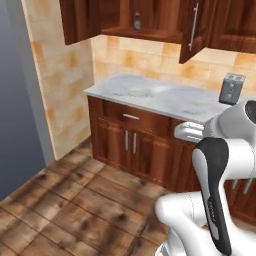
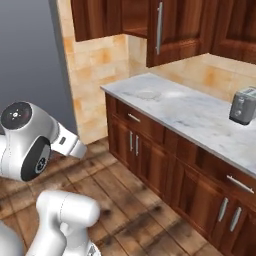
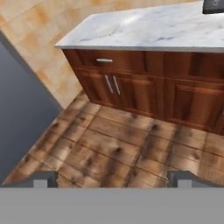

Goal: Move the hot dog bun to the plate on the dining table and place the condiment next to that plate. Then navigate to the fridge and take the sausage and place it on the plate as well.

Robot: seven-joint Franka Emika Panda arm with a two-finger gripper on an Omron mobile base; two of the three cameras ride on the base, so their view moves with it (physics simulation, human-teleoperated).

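My gripper [image 3: 116,180] is open, hanging over the wood floor with nothing between its jaws. Its two dark fingertips [image 3: 43,178] stand far apart at the bottom of the hand view. The hand looks toward a marble counter [image 3: 175,30] backed by orange tiles, above brown cabinets. The hot dog bun, the plate, the dining table, the condiment, the fridge and the sausage are out of view.
A pale whitish round plate [image 2: 147,93] lies near the counter's left end and a grey toaster [image 2: 243,106] stands further right. An upper cabinet door [image 1: 192,27] hangs open; a small grey thing [image 1: 136,21] sits on its shelf. A grey wall [image 1: 15,100] bounds the left.
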